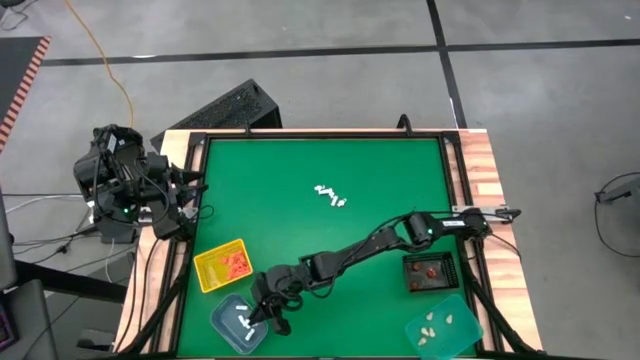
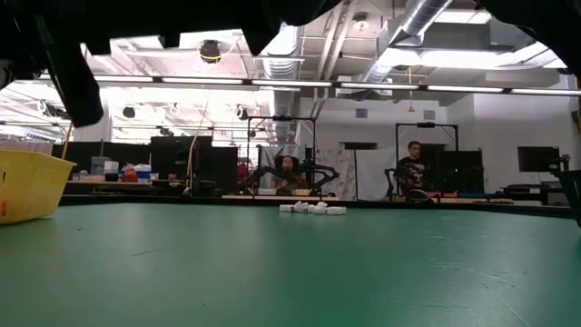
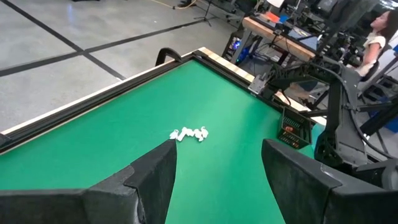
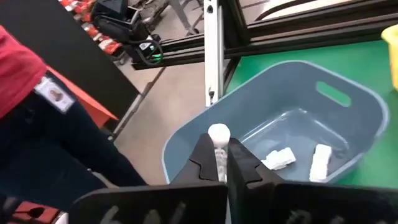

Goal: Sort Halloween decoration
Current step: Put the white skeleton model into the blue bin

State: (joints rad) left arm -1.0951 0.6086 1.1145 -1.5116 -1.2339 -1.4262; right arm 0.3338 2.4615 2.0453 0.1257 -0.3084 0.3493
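Your right claw pinches a light, stiff white trinket by its shaft above the blue tray, toward 7 o'clock.

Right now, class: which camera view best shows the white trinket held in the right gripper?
The right wrist view: the white trinket sits pinched in the right gripper above the blue-grey tray. The high view shows only the gripper over that tray; the others miss it.

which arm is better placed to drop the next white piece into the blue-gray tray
Right. The right gripper is over the blue-gray tray, shut on a white trinket. The left gripper is open and parked off the table's far-left corner.
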